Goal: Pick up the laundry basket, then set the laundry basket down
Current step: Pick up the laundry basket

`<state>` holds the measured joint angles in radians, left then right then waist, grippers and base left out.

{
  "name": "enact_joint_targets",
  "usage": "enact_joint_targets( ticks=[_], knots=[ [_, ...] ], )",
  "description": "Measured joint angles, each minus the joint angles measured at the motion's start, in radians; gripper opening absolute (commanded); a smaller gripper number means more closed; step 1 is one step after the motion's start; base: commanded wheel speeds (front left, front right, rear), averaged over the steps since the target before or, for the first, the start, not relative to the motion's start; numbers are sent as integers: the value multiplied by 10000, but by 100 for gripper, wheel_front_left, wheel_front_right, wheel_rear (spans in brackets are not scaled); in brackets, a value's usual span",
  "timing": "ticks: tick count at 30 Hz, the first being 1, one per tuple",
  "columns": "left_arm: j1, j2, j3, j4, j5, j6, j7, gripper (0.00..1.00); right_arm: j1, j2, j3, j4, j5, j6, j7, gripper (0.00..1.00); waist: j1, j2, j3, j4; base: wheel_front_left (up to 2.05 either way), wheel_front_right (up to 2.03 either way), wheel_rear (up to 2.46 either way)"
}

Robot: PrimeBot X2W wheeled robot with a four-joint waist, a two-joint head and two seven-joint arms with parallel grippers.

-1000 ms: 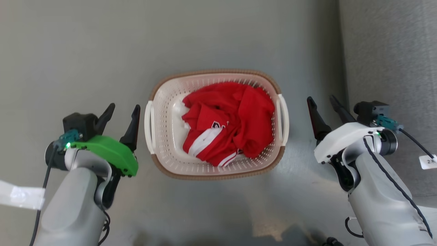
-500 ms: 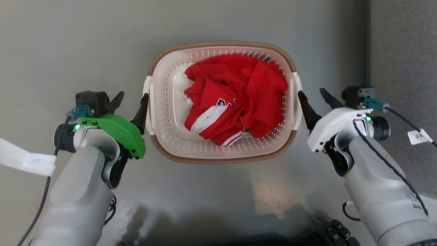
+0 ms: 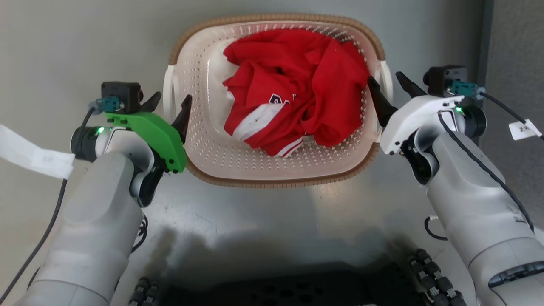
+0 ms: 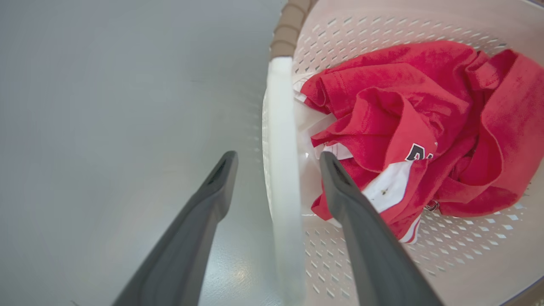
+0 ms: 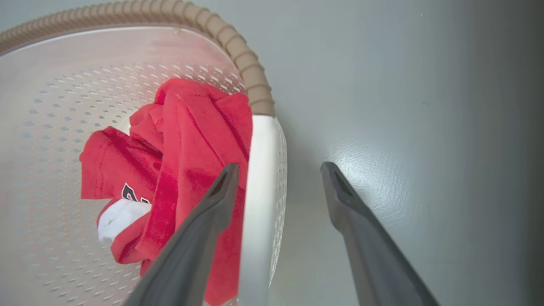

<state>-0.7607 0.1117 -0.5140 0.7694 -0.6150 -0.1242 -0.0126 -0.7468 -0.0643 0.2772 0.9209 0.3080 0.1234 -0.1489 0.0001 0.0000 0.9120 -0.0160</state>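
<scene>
The laundry basket (image 3: 276, 183), cream perforated plastic with a brown rim, sits on the grey floor and holds a crumpled red-and-white garment (image 3: 297, 80). My left gripper (image 3: 170, 106) is open and straddles the white left handle (image 3: 167, 91), one finger inside the basket wall and one outside. The left wrist view shows that handle (image 4: 282, 127) running between the open fingers of my left gripper (image 4: 278, 158). My right gripper (image 3: 390, 90) is open too, around the right handle (image 3: 387, 74). In the right wrist view, the right handle (image 5: 261, 161) stands just beside the inner finger of my right gripper (image 5: 280, 169).
A darker grey strip (image 3: 516, 46) runs along the right side of the floor. My dark base (image 3: 272, 289) fills the bottom edge. A white tag (image 3: 34, 155) hangs on the left arm's cable, and another tag (image 3: 525, 128) on the right arm's cable.
The head camera has dropped closer, so the basket looks bigger and higher. Both grippers have moved inward from beside the basket and now straddle its handles, still open.
</scene>
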Motion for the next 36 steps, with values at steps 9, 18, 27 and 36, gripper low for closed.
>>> enact_joint_targets(
  ticks=[9,18,27,36],
  knots=[
    [-396,-12,-433,506,-451,-2,-59,92,-367,4,512,571,142,0,-105,81,1,0,564,60,0,0,0],
    [-612,-236,-842,721,-861,-61,-155,0,-715,67,765,848,543,-4,-401,0,0,0,595,167,0,0,0],
    [-647,-253,-1342,1187,-1229,-61,-428,0,-750,98,1108,1241,761,-4,-623,0,0,0,235,160,0,0,0],
    [-616,-263,-1756,1528,-1768,-61,-516,0,-686,79,1549,1406,1350,-4,-708,0,-1,0,-528,112,0,0,0]
  ],
)
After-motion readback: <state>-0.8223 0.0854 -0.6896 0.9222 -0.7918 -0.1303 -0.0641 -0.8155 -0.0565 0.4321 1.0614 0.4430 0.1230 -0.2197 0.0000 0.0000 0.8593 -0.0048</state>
